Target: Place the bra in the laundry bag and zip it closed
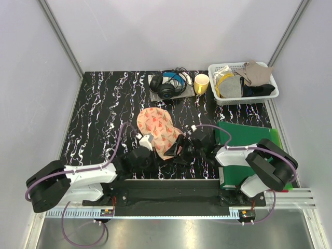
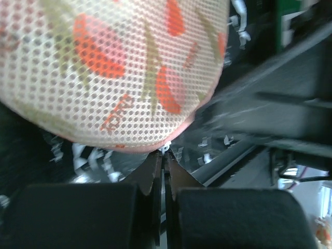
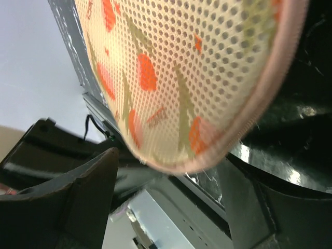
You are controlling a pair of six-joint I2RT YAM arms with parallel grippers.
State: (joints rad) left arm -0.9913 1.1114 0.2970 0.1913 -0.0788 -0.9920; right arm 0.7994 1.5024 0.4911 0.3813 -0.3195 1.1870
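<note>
The peach-pink laundry bag [image 1: 156,128] with red-green print lies on the black marbled table, between the two arms. The red bra is not visible in any view. My left gripper [image 1: 149,149] is at the bag's near edge. In the left wrist view its jaws [image 2: 165,156] are pressed together on the small zipper pull [image 2: 165,149] under the bag's pink edging [image 2: 129,147]. My right gripper [image 1: 182,147] is at the bag's near right edge. In the right wrist view it is open [image 3: 171,184], with the bag's rounded lobe [image 3: 181,78] just above the gap between its fingers.
Black-and-blue headphones [image 1: 168,84] and a yellow cup [image 1: 201,83] stand at the back. A white plastic basket [image 1: 222,99] holding grey and beige cloths is at the back right. A green folder [image 1: 248,136] lies under the right arm.
</note>
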